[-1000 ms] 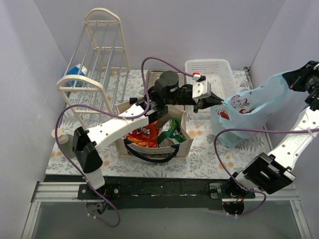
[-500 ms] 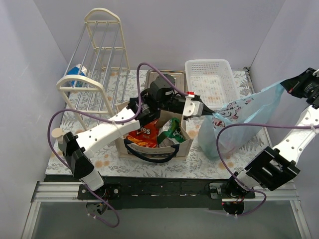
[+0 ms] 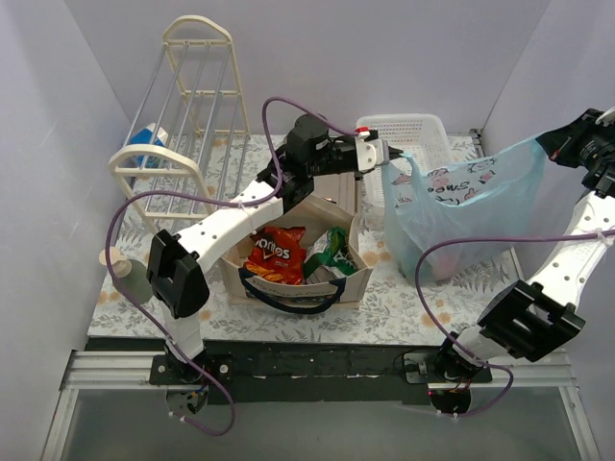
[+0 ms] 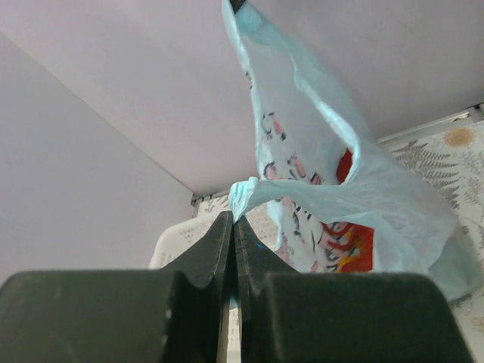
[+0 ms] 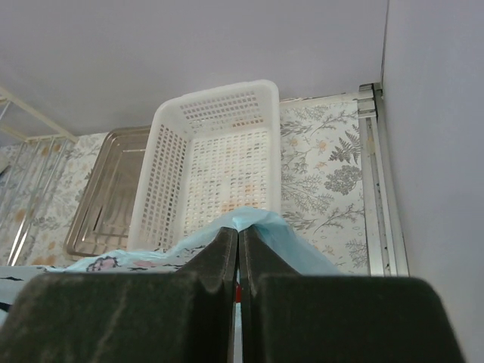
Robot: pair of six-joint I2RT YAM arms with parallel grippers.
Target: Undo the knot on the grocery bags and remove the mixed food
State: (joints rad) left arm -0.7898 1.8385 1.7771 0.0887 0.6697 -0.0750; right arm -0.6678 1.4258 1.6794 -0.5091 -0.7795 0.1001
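Over the last second the left gripper [image 3: 392, 154] has drawn its end of the thin, crinkly light-blue plastic carrier bag [image 3: 461, 206] first back and low, then up and away from the right gripper [image 3: 565, 144]. The bag was slacker and more collapsed; it now hangs stretched broad between the two. In the left wrist view the fingers [image 4: 215, 242] are pressed together on a twisted tip of blue film just past their ends, and the bag [image 4: 333, 197] balloons beyond them with its mouth parted. In the right wrist view the fingers [image 5: 223, 249] are likewise pinched flat on a fold of the same film [image 5: 261, 221]. Both grippers are therefore clamped on the bag, one on each handle. No knot shows between the handles, so I judge the untying done or nearly so, with emptying the bag next. A red patch low in the bag, far beyond the left fingertips, may be print or food; I cannot tell which. The white slotted plastic basket [image 3: 423, 127] lies behind and below the spread bag. The left arm reaches long across the boxy beige fabric tote [image 3: 354, 279], which sits under its forearm, well back from the fingers. The tote still holds the orange-red Doritos chip bag [image 3: 272, 252] and the green snack bag [image 3: 332, 248]. The right arm climbs the right wall, its wrist bent inward and held high.
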